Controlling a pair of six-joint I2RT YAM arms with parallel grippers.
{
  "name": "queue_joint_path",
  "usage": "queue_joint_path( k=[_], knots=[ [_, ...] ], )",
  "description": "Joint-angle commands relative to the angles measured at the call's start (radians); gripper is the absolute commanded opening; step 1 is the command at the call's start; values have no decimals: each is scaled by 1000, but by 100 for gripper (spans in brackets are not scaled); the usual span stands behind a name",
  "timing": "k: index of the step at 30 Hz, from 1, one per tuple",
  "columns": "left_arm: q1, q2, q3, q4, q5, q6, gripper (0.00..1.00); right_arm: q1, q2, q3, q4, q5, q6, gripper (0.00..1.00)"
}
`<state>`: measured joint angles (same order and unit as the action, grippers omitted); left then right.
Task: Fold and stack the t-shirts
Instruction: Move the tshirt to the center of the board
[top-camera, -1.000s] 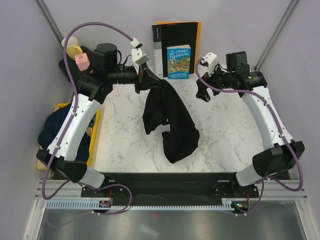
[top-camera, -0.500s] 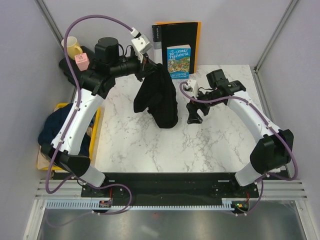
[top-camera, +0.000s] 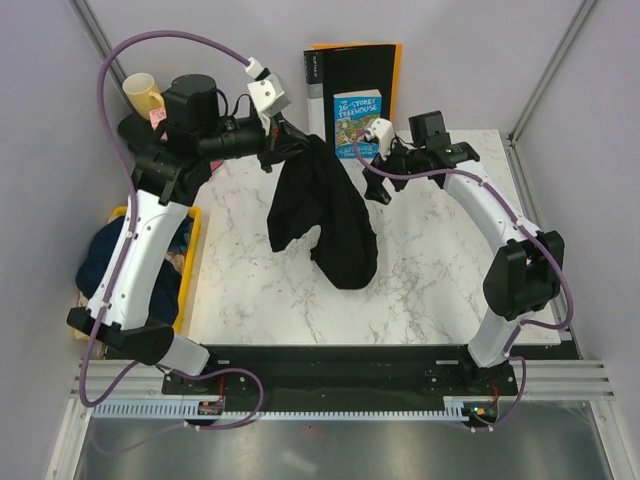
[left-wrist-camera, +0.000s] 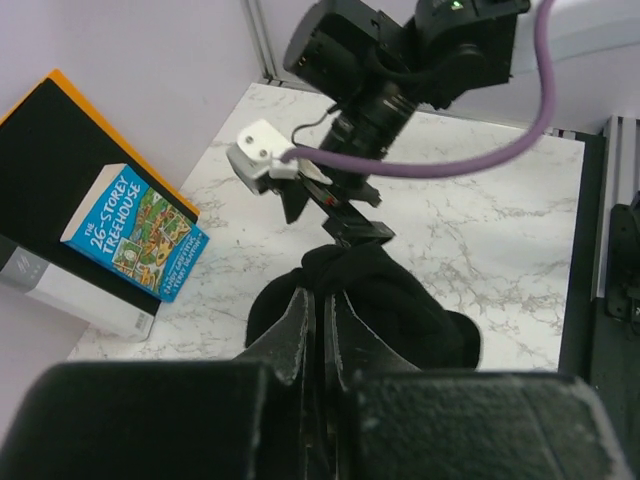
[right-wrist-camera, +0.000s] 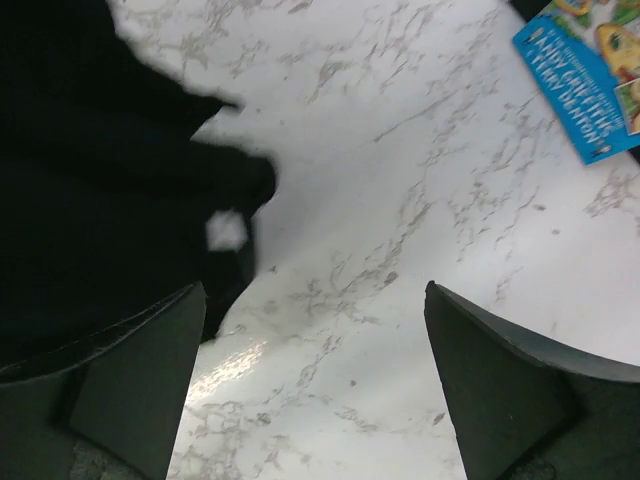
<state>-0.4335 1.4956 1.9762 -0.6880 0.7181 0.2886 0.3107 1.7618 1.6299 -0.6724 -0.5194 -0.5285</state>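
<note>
Top view: the left gripper is clamped on the top of the black tee, up near the back of the table. The tee hangs down from it in a long bunched drape, with its lower end towards the middle of the marble. The right gripper sits just beside the tee's upper right edge with its jaws spread wide, and it's not gripping anything. Off the table's left side there's a yellow bin with the navy tee piled in it. A book leans on a black and orange binder at the back wall, and a yellow cup sits in the far left corner.

Left wrist view: the fingers are squeezed together on a fold of black cloth, and the rest of the tee bulges out below. The right gripper is right above that bulge, pointing at it. Can't tell if it's touching.

Right wrist view: both fingers are far apart with mostly marble between them. The tee fills the upper left, and a corner of the book pokes in at the top right.
</note>
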Motion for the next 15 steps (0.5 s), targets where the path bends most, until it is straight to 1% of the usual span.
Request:
queue_joint_path(
  k=[1, 3, 4, 5, 7, 9, 11, 14, 15],
  knots=[
    [-4, -95, 27, -50, 21, 73, 2, -16, 22, 105, -2, -104, -37, 98],
    [-2, -106, 12, -65, -5, 108, 2, -1, 48, 172, -94, -177, -91, 98],
    [-2, -109, 3, -67, -18, 119, 2, 8, 56, 195, -213, -198, -175, 98],
    [-2, -113, -5, -73, -44, 133, 2, 17, 59, 215, -261, -197, -212, 98],
    [-2, -109, -7, -82, -68, 153, 2, 33, 45, 205, -349, -160, -280, 98],
    [-2, -103, -2, -90, -83, 158, 2, 31, 10, 159, -387, -101, -381, 98],
    [-2, -100, -2, -90, -85, 161, 2, 31, -28, 107, -435, -85, -466, 98],
    [-4, -92, 4, -90, -86, 156, 2, 44, -50, 91, -475, -131, -498, 98],
    [-4, -89, 9, -90, -86, 152, 2, 68, -51, 94, -477, -148, -492, 98]
  ],
)
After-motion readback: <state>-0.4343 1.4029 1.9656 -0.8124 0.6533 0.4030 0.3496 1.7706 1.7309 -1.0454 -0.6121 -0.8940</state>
